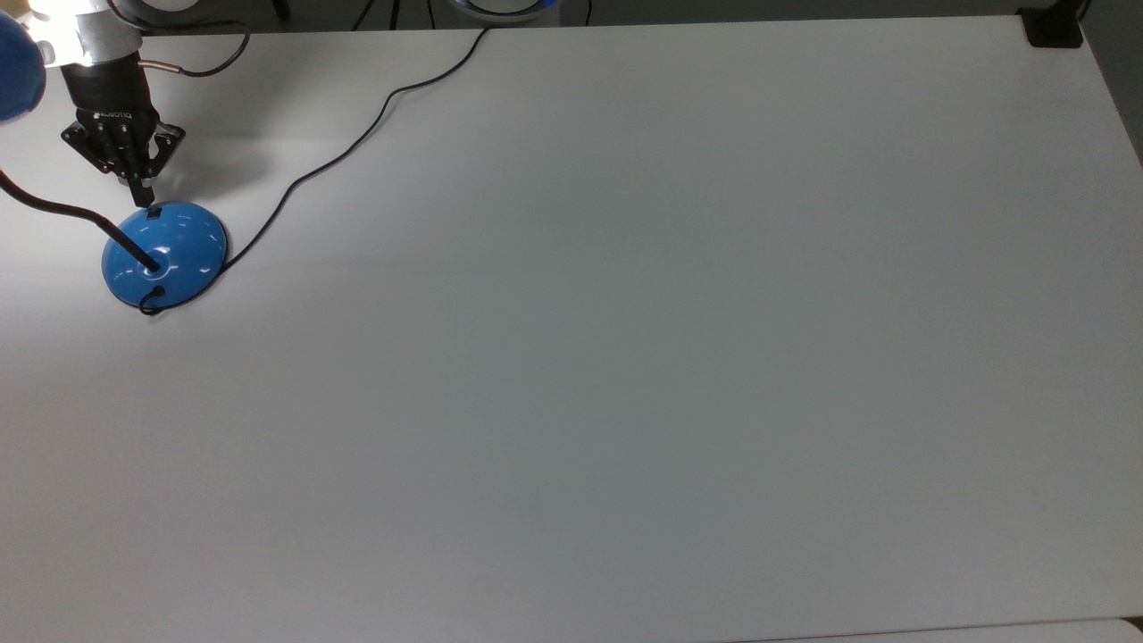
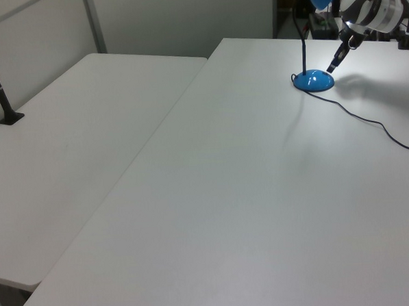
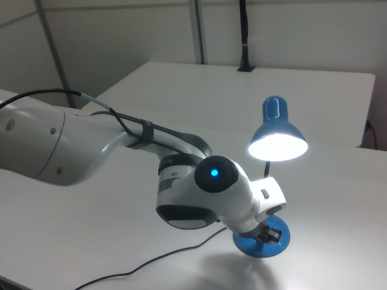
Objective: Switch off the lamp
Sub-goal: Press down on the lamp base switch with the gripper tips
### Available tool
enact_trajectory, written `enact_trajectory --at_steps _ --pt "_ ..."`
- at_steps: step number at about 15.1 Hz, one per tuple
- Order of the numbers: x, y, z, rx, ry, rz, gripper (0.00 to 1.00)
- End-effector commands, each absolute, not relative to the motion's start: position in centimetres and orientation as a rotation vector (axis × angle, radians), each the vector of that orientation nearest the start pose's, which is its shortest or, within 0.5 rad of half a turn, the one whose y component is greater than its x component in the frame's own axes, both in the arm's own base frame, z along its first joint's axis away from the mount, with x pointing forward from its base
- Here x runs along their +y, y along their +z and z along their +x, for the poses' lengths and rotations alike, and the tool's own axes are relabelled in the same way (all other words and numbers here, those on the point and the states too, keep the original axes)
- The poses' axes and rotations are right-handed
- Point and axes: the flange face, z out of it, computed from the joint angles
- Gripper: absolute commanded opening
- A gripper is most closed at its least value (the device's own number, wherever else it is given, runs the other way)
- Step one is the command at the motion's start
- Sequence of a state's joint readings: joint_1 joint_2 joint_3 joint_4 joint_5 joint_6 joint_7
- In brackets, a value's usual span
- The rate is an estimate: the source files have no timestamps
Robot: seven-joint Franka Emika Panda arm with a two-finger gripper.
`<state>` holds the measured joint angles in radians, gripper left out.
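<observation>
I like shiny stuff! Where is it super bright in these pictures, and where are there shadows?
In the right view the lamp glows white under its blue shade. In the top view that light washes out the top-left corner and glints on the base. In the left view a soft shadow lies on the table behind the base.
</observation>
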<state>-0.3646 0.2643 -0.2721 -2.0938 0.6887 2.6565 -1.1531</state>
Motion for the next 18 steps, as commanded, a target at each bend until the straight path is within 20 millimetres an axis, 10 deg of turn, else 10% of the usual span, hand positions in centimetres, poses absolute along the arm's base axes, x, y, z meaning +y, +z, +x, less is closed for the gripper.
enact_trajectory --at_steps 1,18 --pt "-36.4 33.7 47.7 0.025 -0.743 -3.042 0.0" --pt "-37.6 31.1 44.6 -0.147 -0.637 -3.029 0.0"
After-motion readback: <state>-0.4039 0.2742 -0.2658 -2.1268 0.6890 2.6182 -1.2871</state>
